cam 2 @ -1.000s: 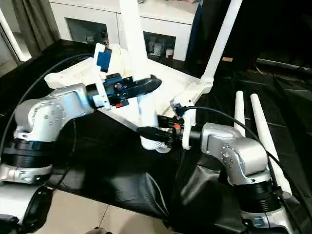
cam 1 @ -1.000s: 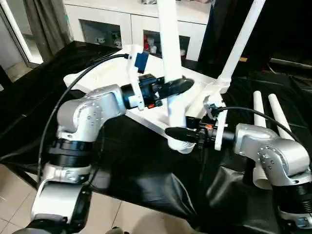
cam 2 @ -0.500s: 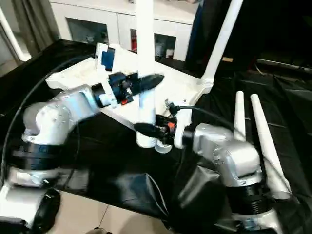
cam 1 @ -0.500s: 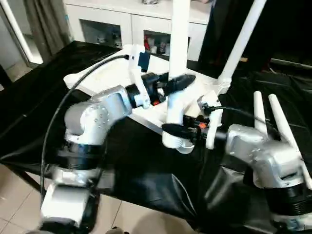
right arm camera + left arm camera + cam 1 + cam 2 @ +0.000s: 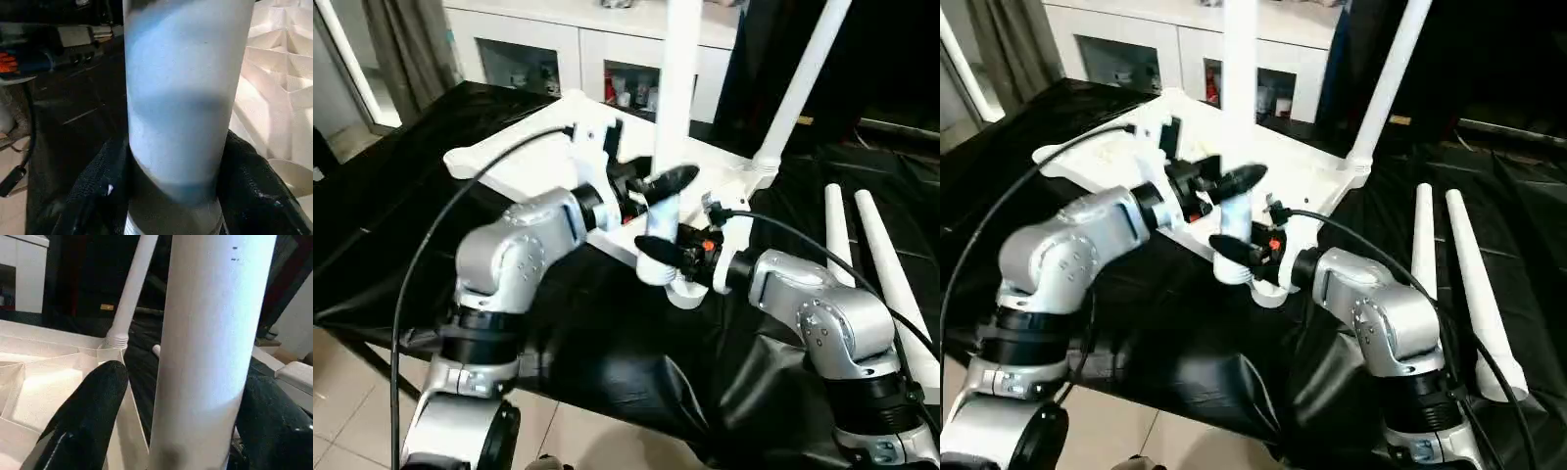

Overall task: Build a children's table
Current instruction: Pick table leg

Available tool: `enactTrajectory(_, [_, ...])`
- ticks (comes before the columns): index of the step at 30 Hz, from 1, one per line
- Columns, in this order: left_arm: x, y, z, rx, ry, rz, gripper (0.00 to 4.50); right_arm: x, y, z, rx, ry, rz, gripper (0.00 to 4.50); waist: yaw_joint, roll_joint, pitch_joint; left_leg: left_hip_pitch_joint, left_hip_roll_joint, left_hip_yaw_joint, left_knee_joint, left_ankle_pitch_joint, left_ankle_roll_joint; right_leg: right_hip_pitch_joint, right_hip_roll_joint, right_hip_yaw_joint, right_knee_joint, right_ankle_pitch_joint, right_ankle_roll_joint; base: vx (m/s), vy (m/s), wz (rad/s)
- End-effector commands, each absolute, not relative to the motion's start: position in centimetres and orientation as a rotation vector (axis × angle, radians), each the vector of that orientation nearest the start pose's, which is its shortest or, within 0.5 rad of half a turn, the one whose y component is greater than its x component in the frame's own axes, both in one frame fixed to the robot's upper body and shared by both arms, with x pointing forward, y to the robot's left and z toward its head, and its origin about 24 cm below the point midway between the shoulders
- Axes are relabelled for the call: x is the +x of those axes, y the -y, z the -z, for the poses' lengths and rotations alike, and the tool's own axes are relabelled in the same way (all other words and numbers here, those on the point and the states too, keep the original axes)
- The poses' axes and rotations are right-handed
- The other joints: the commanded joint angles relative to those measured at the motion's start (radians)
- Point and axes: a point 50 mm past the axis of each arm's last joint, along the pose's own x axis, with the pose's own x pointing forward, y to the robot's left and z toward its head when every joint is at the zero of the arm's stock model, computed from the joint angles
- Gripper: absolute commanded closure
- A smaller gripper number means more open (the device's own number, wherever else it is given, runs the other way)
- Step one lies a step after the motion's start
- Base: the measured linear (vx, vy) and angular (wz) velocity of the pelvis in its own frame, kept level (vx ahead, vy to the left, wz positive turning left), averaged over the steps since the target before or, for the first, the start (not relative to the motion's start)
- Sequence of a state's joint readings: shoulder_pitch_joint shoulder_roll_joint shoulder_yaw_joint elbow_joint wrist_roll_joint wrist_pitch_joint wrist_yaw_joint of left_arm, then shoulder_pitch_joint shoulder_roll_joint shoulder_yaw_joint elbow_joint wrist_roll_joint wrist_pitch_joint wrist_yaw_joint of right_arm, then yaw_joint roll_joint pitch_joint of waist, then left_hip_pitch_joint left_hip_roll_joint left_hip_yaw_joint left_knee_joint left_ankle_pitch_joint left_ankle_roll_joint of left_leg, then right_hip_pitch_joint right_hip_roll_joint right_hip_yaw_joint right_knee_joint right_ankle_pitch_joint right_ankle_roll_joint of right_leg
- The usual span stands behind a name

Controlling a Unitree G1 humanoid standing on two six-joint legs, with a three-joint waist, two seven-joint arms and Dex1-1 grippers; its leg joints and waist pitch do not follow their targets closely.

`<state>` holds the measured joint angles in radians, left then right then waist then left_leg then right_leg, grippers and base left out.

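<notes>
The children's table lies upside down on black cloth, its white ribbed underside facing up. One white leg is held beside the near corner socket. My left gripper is open around this leg, and one finger stands off from the tube. Lower down, just above the socket, my right gripper is shut on the same leg, with its fingers pressed against both sides. A second leg stands in the far right socket. Two loose legs lie to the right.
A white cabinet with glass doors stands behind the work table. The black cloth hangs over the table's front edge above a tiled floor. A grey curtain hangs at the back left.
The left gripper's fingers have spread wider around the near leg. That leg now stands straighter. The right gripper has kept its hold and shifted slightly left along with its forearm.
</notes>
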<state>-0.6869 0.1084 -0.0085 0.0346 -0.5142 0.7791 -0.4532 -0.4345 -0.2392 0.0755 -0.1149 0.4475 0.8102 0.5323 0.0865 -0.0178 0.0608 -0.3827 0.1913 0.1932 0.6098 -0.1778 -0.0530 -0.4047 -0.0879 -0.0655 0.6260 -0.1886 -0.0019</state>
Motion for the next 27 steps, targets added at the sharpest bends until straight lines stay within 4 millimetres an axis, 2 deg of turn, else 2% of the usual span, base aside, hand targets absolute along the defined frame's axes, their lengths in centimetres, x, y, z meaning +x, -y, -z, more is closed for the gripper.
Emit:
enactTrajectory(1, [32.8, -6.9, -17.5, -0.273, -0.115, 0.873, 1.27, 30.0, 10.7, -12.6, 0.142, -0.25, -0.829, 2.52, -0.005, -0.007, -0.075, 0.015, 0.029, -0.015, -0.069, -0.126, -0.025, 0.055, -0.047, 0.046, -0.074, -0.16, -0.15, 0.0, 0.0, 0.0])
enactTrajectory(3, [32.9, -7.0, -17.7, -0.292, -0.104, 0.869, 1.3, 30.0, 10.6, -12.5, 0.138, -0.253, -0.825, 2.52, -0.005, -0.003, -0.075, 0.016, 0.029, -0.015, -0.069, -0.127, -0.024, 0.054, -0.047, 0.046, -0.075, -0.162, -0.15, 0.0, 0.0, 0.0])
enactTrajectory(5, [33.0, -7.1, -17.7, -0.291, -0.101, 0.865, 1.66, 30.0, 10.6, -12.5, 0.138, -0.253, -0.824, 2.52, -0.005, -0.004, -0.075, 0.016, 0.029, -0.015, -0.069, -0.13, -0.023, 0.053, -0.045, 0.046, -0.076, -0.159, -0.149, 0.0, 0.0, 0.0])
enactTrajectory(8, [33.0, -7.1, -17.8, -0.311, -0.095, 0.874, 1.74, 30.0, 10.5, -12.4, 0.138, -0.254, -0.819, 2.52, -0.007, 0.0, -0.074, 0.017, 0.03, -0.016, -0.07, -0.138, -0.027, 0.052, -0.045, 0.046, -0.077, -0.159, -0.151, 0.0, 0.0, 0.0])
enactTrajectory(10, [33.0, -7.0, -17.9, -0.324, -0.091, 0.884, 2.04, 30.0, 10.6, -12.4, 0.136, -0.252, -0.814, 2.52, -0.006, -0.001, -0.075, 0.016, 0.029, -0.016, -0.07, -0.139, -0.028, 0.053, -0.045, 0.045, -0.076, -0.157, -0.154, 0.0, 0.0, 0.0])
enactTrajectory(13, [33.0, -7.0, -18.0, -0.333, -0.087, 0.896, 2.16, 30.0, 10.6, -12.4, 0.131, -0.25, -0.811, 2.52, -0.006, -0.002, -0.075, 0.016, 0.029, -0.016, -0.07, -0.14, -0.026, 0.053, -0.045, 0.046, -0.076, -0.156, -0.154, 0.0, 0.0, 0.0])
enactTrajectory(14, [33.0, -7.0, -18.1, -0.335, -0.086, 0.895, 2.36, 30.0, 10.6, -12.4, 0.127, -0.248, -0.81, 2.52, -0.007, -0.002, -0.075, 0.017, 0.029, -0.016, -0.07, -0.141, -0.026, 0.053, -0.045, 0.046, -0.076, -0.155, -0.154, 0.0, 0.0, 0.0])
enactTrajectory(19, [33.0, -7.3, -18.2, -0.343, -0.073, 0.906, 2.52, 30.2, 10.5, -12.6, 0.119, -0.224, -0.813, 2.52, -0.007, -0.002, -0.074, 0.017, 0.029, -0.016, -0.071, -0.145, -0.027, 0.053, -0.046, 0.046, -0.078, -0.169, -0.15, 0.0, 0.0, 0.0])
enactTrajectory(20, [33.0, -7.3, -18.3, -0.343, -0.069, 0.914, 2.53, 30.2, 10.5, -12.7, 0.125, -0.221, -0.819, 2.17, -0.007, -0.002, -0.074, 0.017, 0.029, -0.016, -0.07, -0.142, -0.026, 0.053, -0.046, 0.046, -0.077, -0.166, -0.15, 0.0, 0.0, 0.0])
enactTrajectory(22, [33.0, -7.3, -18.3, -0.345, -0.063, 0.932, 2.55, 30.2, 10.5, -12.8, 0.135, -0.219, -0.831, 1.82, -0.008, 0.001, -0.074, 0.018, 0.029, -0.016, -0.071, -0.144, -0.025, 0.052, -0.045, 0.046, -0.077, -0.163, -0.151, 0.0, 0.0, 0.0])
enactTrajectory(25, [32.9, -7.4, -18.5, -0.337, -0.065, 0.973, 2.55, 30.2, 10.8, -13.1, 0.133, -0.22, -0.857, 1.71, -0.008, 0.003, -0.074, 0.018, 0.03, -0.017, -0.072, -0.149, -0.028, 0.052, -0.045, 0.046, -0.076, -0.156, -0.154, 0.0, 0.0, 0.0])
enactTrajectory(27, [32.9, -7.3, -18.8, -0.331, -0.061, 1.004, 2.58, 30.3, 11.3, -13.5, 0.119, -0.21, -0.864, 1.43, -0.005, -0.004, -0.076, 0.02, 0.031, -0.016, -0.071, -0.14, -0.025, 0.054, -0.046, 0.046, -0.073, -0.146, -0.16, 0.0, 0.0, 0.0])
